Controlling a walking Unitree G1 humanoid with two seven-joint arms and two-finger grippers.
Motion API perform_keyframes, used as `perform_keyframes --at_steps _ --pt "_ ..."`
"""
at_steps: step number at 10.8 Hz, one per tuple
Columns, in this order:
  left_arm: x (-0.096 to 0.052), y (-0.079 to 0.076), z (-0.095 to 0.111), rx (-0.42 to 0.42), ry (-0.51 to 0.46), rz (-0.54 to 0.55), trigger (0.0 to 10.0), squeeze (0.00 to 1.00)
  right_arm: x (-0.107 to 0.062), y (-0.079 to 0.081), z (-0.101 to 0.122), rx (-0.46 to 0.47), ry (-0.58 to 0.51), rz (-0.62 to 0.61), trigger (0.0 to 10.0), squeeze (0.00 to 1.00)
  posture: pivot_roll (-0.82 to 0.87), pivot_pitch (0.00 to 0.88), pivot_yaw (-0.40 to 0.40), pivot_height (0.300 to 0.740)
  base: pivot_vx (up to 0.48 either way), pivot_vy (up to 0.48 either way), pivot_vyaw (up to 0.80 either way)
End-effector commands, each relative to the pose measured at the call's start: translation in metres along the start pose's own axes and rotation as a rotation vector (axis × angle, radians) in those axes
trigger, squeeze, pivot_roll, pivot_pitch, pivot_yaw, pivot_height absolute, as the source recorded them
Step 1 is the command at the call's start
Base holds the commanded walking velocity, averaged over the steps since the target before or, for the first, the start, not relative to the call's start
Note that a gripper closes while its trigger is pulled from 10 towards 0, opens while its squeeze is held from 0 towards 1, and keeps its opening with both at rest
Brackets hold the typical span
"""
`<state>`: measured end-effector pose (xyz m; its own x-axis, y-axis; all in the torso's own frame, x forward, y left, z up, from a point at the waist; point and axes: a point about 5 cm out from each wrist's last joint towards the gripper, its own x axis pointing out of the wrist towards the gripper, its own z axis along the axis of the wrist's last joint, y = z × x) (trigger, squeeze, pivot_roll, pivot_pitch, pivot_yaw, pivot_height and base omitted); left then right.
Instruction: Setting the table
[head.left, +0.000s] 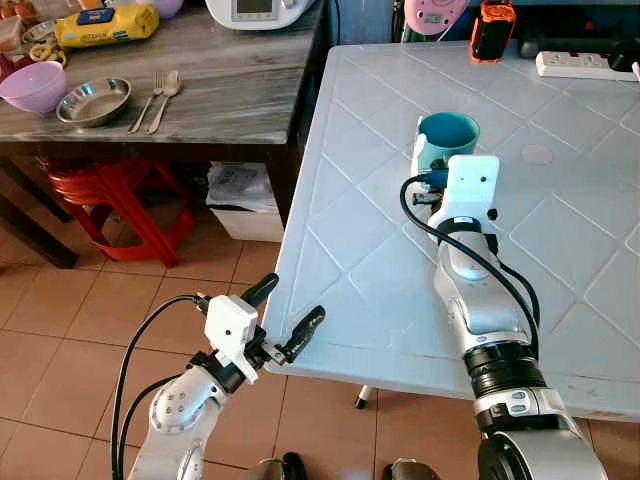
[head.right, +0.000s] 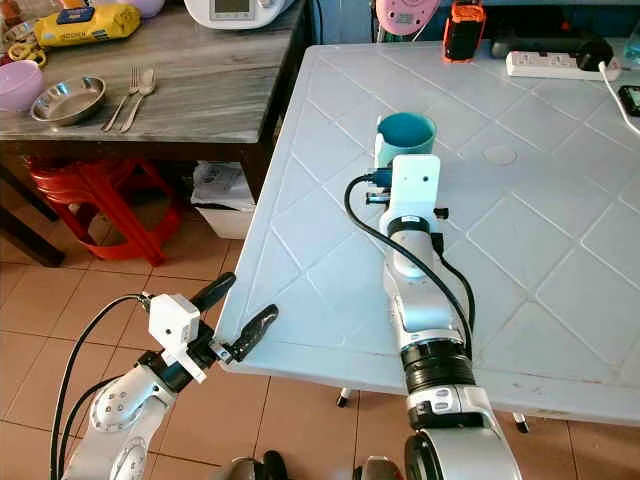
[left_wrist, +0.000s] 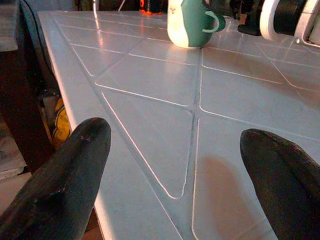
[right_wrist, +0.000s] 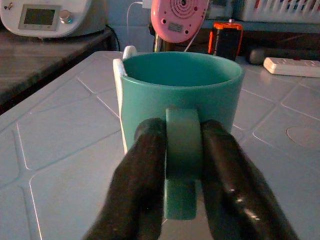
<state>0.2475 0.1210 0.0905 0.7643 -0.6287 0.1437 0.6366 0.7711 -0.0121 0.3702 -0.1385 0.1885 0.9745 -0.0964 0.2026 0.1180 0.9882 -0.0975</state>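
Risk sits mainly in the grip: the right pincer (right_wrist: 182, 165) has its two black fingers pressed against either side of the handle of the teal mug (head.left: 447, 134), so the hold is on a narrow loop and not on the body. If the arm lifts or swings quickly, I judge the mug could pivot about the handle, tip, or slip free onto the white surface (head.left: 340, 250). The mug stands upright, well in from the near edge, and its inside looks empty as far as the rim lets me see; the bottom is hidden. The left pincer (head.left: 283, 321) hovers wide open at the surface's near corner with nothing between its fingers, and could knock that edge if it lowers carelessly. On the dark wooden surface (head.left: 230, 90) beside it, a steel bowl (head.left: 93, 101) and a purple bowl (head.left: 34, 86) both appear empty, with cutlery (head.left: 157, 98) lying near them.
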Motion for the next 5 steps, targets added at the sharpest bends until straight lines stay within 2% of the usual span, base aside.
perform_keyframes --at_steps 1,5 --pt "-0.0054 0.0031 -0.0028 0.007 0.024 0.002 10.0 0.0 -0.003 0.0036 -0.0006 -0.002 -0.003 0.01 0.0 0.0 -0.12 0.185 0.11 0.74 0.0 0.0 0.0" --pt "-0.0062 0.0035 -0.0004 0.011 0.026 -0.005 10.0 0.0 -0.0056 0.0044 -0.0034 0.005 0.008 0.007 0.0 0.0 -0.12 0.184 0.119 0.74 0.0 0.0 0.0"
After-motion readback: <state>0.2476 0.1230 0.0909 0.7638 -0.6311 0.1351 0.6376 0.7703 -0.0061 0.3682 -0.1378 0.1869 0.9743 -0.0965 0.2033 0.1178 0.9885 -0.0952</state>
